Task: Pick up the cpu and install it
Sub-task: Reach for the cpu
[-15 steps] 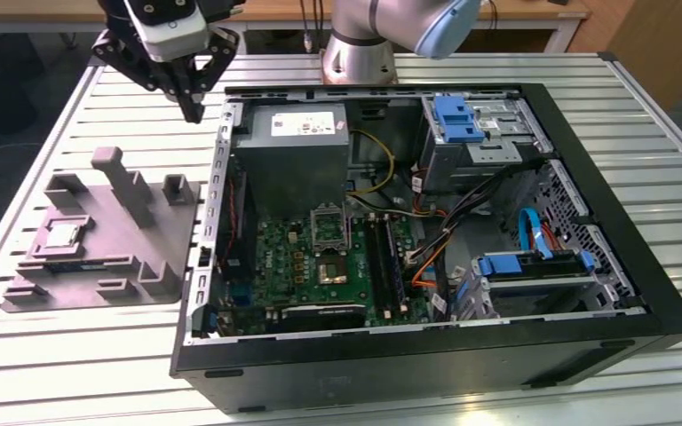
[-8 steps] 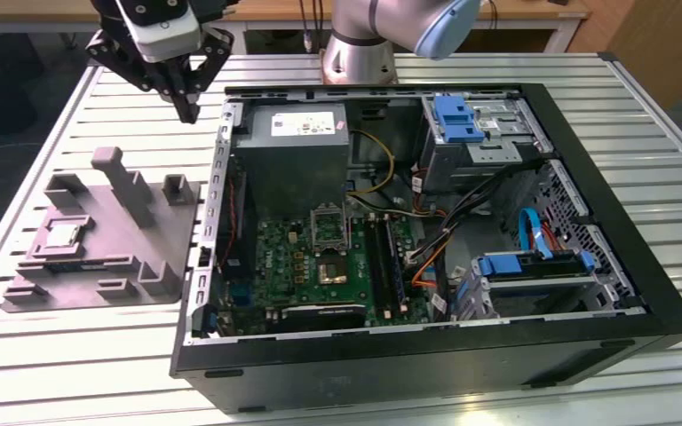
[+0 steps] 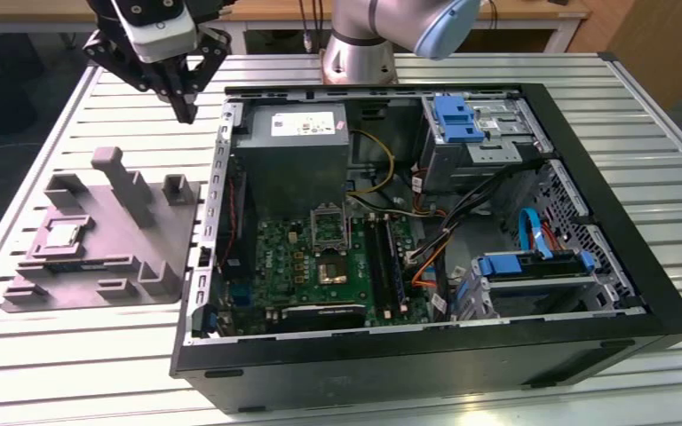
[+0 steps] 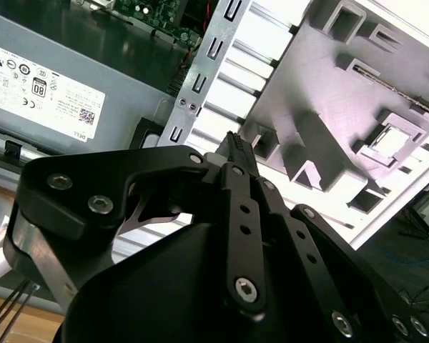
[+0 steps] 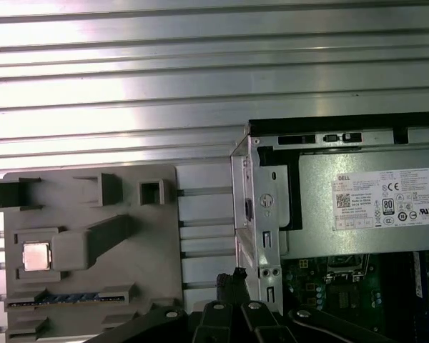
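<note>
The cpu (image 3: 63,234) is a small silver square lying flat in a recess of the grey plastic fixture (image 3: 139,257), on the table at the exterior view's left. It also shows in the first wrist view as the cpu (image 5: 36,256) and in the second as the cpu (image 4: 392,140). My gripper (image 3: 185,114) hangs above the table behind the fixture, beside the computer case's back corner, well apart from the cpu. Its black fingers (image 4: 234,146) meet at the tips with nothing between them. The metal-framed socket (image 3: 331,270) sits on the green motherboard inside the case.
The open computer case (image 3: 625,346) takes up the middle and the exterior view's right of the slatted metal table (image 3: 68,373). Inside are a grey power supply (image 3: 299,151), cables (image 3: 471,213) and blue-latched drive bays (image 3: 457,120). Upright pegs (image 3: 122,177) rise from the fixture.
</note>
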Action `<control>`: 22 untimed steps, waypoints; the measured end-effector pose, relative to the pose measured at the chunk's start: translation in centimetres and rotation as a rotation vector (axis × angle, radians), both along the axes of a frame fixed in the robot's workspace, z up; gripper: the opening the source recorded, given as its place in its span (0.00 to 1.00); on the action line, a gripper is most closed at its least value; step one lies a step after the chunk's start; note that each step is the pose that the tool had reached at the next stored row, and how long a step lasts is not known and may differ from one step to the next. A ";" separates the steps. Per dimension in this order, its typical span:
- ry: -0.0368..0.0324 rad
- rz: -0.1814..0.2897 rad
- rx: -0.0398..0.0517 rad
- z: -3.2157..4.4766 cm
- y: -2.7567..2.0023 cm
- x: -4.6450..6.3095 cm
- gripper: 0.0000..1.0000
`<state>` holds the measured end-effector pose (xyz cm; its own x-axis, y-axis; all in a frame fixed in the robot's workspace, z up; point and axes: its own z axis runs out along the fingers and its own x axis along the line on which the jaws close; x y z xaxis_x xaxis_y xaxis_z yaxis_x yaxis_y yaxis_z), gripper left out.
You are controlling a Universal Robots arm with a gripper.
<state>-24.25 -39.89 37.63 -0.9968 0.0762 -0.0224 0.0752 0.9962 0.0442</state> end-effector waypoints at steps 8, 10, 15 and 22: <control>0.0000 0.000 0.0000 -0.01 0.00 -0.2 0.11; 0.0000 0.000 0.0000 -0.01 0.00 -0.3 0.11; 0.0000 0.000 0.0000 -0.02 0.00 -0.4 0.11; 0.0000 0.000 0.0000 -0.03 0.00 -0.5 0.11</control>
